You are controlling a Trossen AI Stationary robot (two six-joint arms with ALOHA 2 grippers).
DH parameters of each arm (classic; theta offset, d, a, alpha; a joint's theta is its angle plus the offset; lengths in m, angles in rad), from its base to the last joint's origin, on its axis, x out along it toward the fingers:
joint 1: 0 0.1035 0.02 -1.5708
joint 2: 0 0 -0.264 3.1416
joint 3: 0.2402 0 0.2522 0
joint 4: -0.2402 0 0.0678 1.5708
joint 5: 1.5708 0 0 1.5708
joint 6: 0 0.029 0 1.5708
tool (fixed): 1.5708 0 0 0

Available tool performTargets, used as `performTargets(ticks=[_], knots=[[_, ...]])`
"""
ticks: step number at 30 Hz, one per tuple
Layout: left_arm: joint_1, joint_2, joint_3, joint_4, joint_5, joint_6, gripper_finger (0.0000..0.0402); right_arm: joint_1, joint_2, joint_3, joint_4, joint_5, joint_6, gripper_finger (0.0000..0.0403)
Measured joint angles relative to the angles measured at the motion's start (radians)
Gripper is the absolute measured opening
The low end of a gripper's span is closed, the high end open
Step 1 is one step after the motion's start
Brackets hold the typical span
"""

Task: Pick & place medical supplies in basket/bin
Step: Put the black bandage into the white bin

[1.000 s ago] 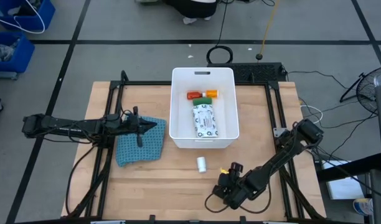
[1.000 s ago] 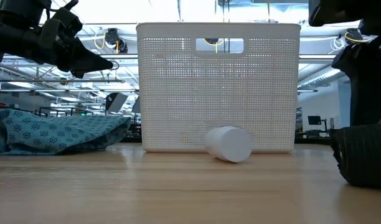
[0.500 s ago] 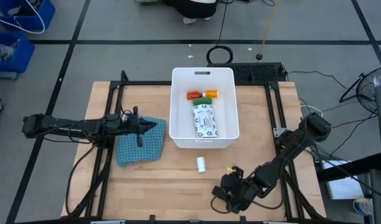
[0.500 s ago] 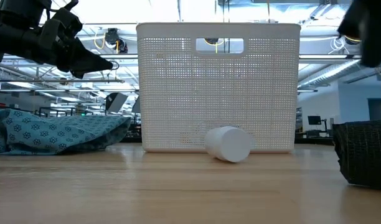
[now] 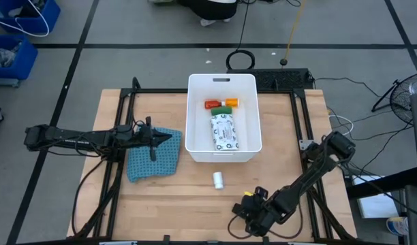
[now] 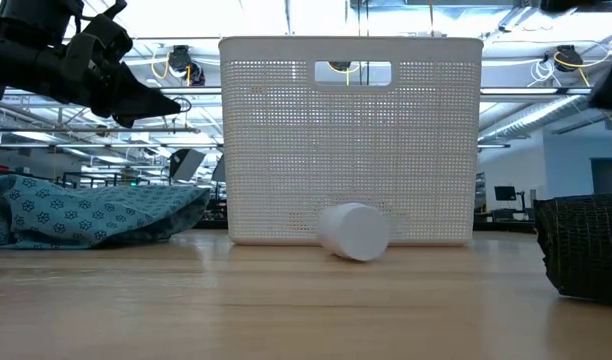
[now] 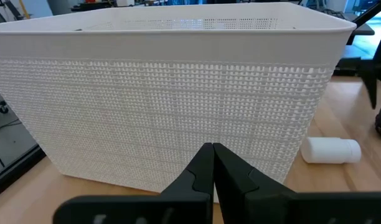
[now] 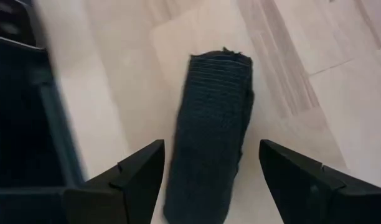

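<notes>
The white bin [image 5: 192,116] stands mid-table and holds the red bottle [image 5: 211,105], the orange bottle [image 5: 231,103], the green block [image 5: 221,110] and the white printed packet [image 5: 224,132]. The white bottle [image 5: 218,180] lies on its side on the wood just in front of the bin; it also shows as the white bottle [image 6: 353,232]. The black block [image 8: 212,130] lies flat on the table near the near edge, also seen as the black block [image 6: 584,246]. My right gripper [image 8: 212,163] hovers open above it, one finger on each side. My left gripper [image 5: 169,138] waits shut over the blue-teal cloth.
The blue-teal cloth [image 5: 151,158] lies crumpled left of the bin. A black frame rail [image 5: 301,129] runs around the table. Bare wood lies between the bin's front wall and the near edge. Blue crates [image 5: 11,41] sit on the floor beyond the far left corner.
My right gripper has moved toward the near edge over the black block and left the low view almost entirely; the block stays on the table. The white bottle has rolled a little toward the table's left.
</notes>
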Motion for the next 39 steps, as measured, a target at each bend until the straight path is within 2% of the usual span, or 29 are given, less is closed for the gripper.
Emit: performTargets(ticks=[8, 13, 17, 21, 24, 26, 31, 36, 39], knots=[[0.000, 0.000, 0.000, 0.001, 0.000, 0.000, 0.0010, 0.000, 0.086, 0.001, 0.012, -0.058, -0.013, 0.0254], [0.000, 0.000, 0.000, 0.001, 0.000, 0.000, 0.0010, -0.002, 0.095, 0.002, 0.005, -0.072, -0.030, 0.0247], [0.000, 0.000, 0.000, 0.002, 0.000, 0.000, 0.0010, -0.005, 0.076, 0.000, -0.007, -0.052, -0.058, 0.0203], [0.000, 0.000, 0.000, 0.002, 0.000, 0.001, 0.0010, -0.006, 0.022, -0.002, -0.011, 0.022, -0.119, 0.0132], [0.000, 0.000, 0.000, 0.002, 0.000, 0.001, 0.0010, -0.005, -0.041, -0.002, -0.014, 0.078, -0.247, 0.0085], [0.000, 0.000, 0.000, 0.002, 0.000, 0.001, 0.0010, -0.003, -0.094, -0.002, -0.005, 0.117, -0.372, 0.0068], [0.000, 0.000, 0.000, -0.009, 0.000, 0.000, 0.0010, 0.012, -0.252, -0.024, 0.056, 0.166, -0.736, 0.0067], [0.000, 0.000, 0.000, -0.012, 0.000, -0.009, 0.0010, 0.001, -0.471, -0.173, 0.314, 0.099, -1.080, 0.0073], [0.000, 0.000, 0.000, -0.011, 0.000, -0.010, 0.0010, -0.020, -0.625, -0.334, 0.511, 0.052, -1.196, 0.0066]])
